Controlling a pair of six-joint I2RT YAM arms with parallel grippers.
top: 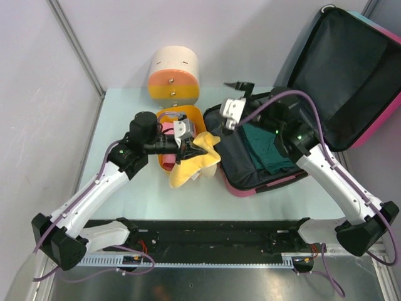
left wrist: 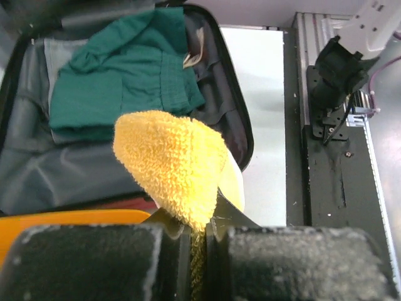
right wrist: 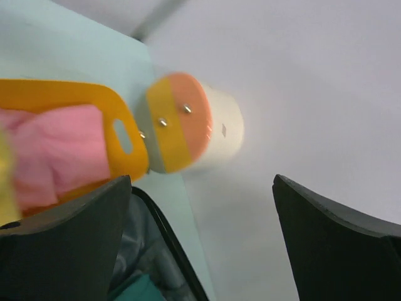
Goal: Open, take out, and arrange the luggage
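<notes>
Two arms logged: left gripper (left wrist: 197, 248) fingers clamped on yellow cloth (left wrist: 170, 164), just left of open luggage (top: 343, 75); right gripper (right wrist: 202, 188) fingers wide apart over its far-left corner.

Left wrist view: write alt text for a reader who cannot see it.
The left pincer is shut on a fuzzy yellow cloth, seen in front of the open luggage. A green garment lies inside the case. To the right are the pale table and a black rail carrying an arm base.
</notes>
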